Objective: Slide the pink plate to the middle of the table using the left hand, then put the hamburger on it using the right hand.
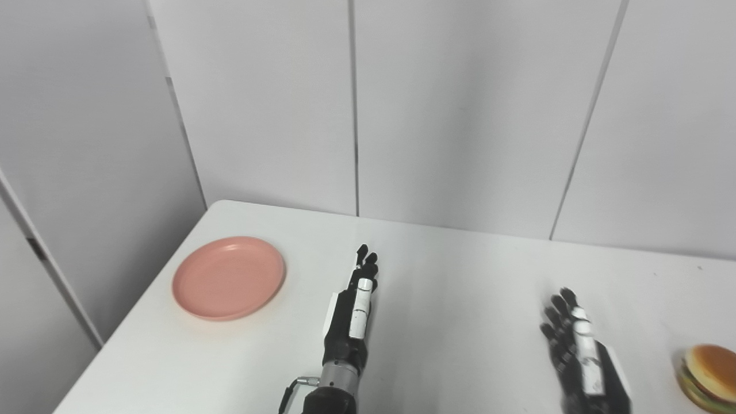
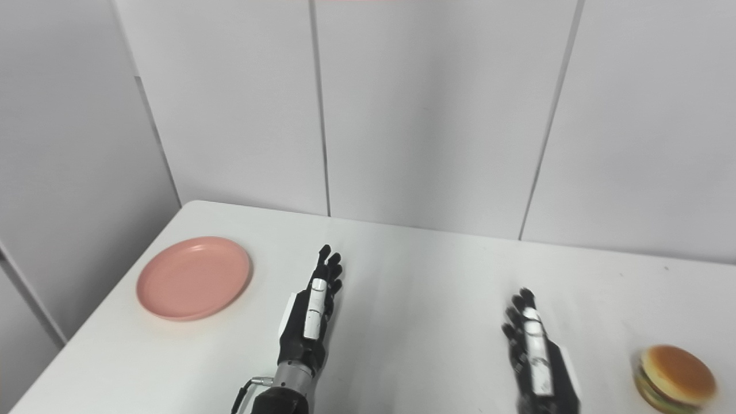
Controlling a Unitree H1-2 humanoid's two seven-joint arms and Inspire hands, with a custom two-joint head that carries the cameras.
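A round pink plate (image 1: 229, 277) lies near the table's left edge with nothing on it. To its right, a little apart from the rim, my left hand (image 1: 353, 310) is stretched out edge-on over the table, fingers straight, holding nothing. The hamburger (image 2: 675, 370), a tan bun with green and brown layers, sits at the near right of the table. My right hand (image 2: 535, 352) hovers to the left of it with fingers spread and nothing in them, well clear of the bun.
The white table (image 1: 460, 270) has its left edge (image 1: 138, 310) just beyond the plate and grey wall panels (image 1: 356, 115) behind its far edge. Bare tabletop lies between the two hands.
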